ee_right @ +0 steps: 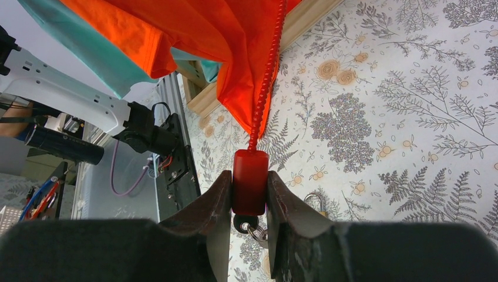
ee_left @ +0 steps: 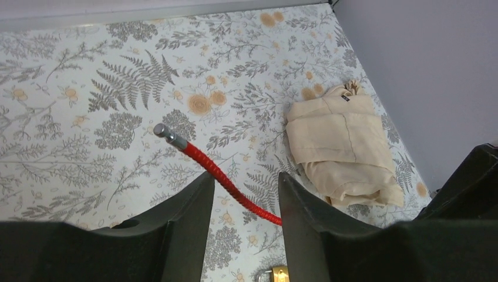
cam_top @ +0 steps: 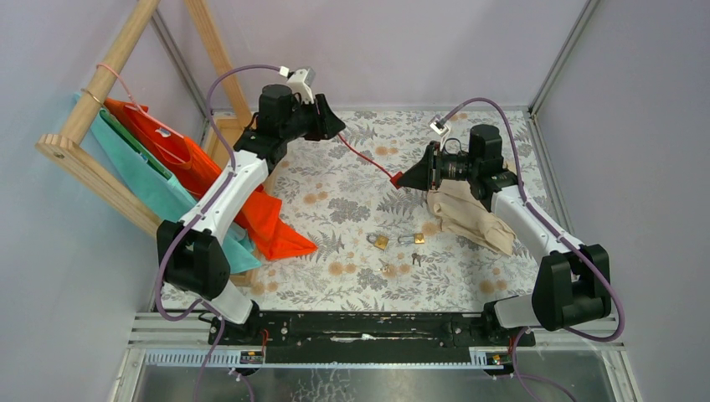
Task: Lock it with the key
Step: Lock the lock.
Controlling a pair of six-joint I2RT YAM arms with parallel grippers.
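Note:
My right gripper (cam_top: 405, 177) is shut on the small red padlock body (ee_right: 249, 182) and holds it above the table; in the right wrist view the gripper (ee_right: 249, 176) pinches its two sides. A dark key (ee_right: 245, 224) on a ring sticks out of the body's underside. The thin red cable shackle (cam_top: 368, 161) runs from the body toward my left gripper (cam_top: 335, 127). In the left wrist view the cable (ee_left: 229, 183) crosses the gap of the left gripper (ee_left: 245, 176), which is open, and its steel tip (ee_left: 162, 131) hangs free beyond the fingers.
Two small brass padlocks (cam_top: 381, 242) (cam_top: 417, 239) and loose keys (cam_top: 389, 268) lie mid-table. A folded beige cloth (cam_top: 465, 218) lies under the right arm. Orange (cam_top: 268, 218) and teal bags (cam_top: 142, 167) hang from a wooden frame (cam_top: 92, 100) at the left.

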